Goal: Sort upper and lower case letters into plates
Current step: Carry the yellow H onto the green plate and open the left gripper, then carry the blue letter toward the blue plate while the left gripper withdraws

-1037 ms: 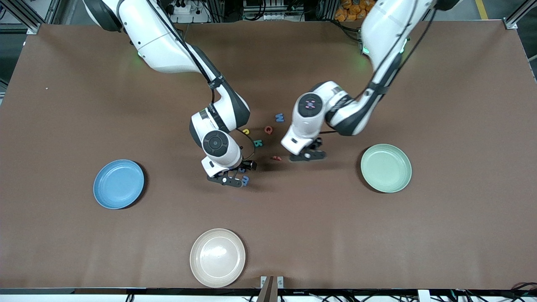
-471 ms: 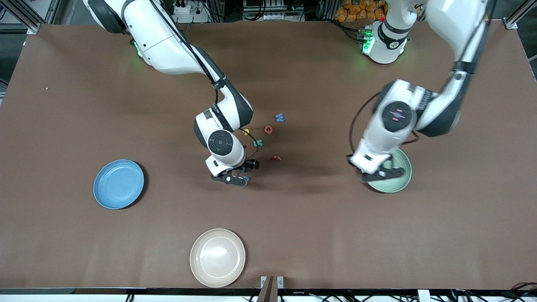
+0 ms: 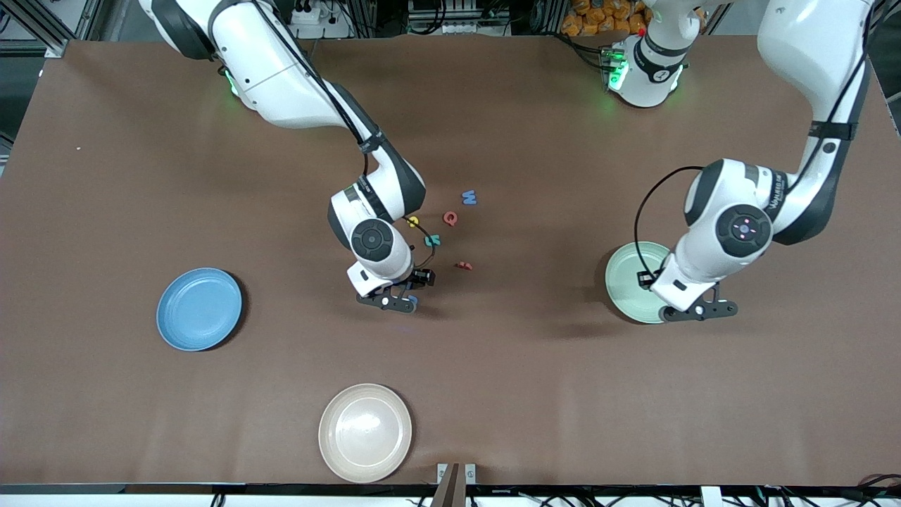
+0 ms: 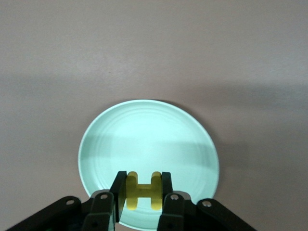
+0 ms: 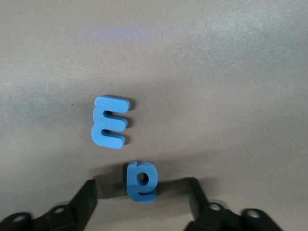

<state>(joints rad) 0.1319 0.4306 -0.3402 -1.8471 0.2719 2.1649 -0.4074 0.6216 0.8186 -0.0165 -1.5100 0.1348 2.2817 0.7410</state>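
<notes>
Toward the right arm's end of the table lies the plain blue round plate (image 3: 199, 308), bare. Near table centre the right gripper (image 5: 142, 192) is low over the table, jaws apart either side of a small blue foam letter (image 5: 141, 181), a blue m (image 5: 110, 121) lying just beside. Over the pale mint green round plate (image 3: 628, 280), the left gripper (image 4: 140, 191) pinches a yellow foam H (image 4: 141, 190).
</notes>
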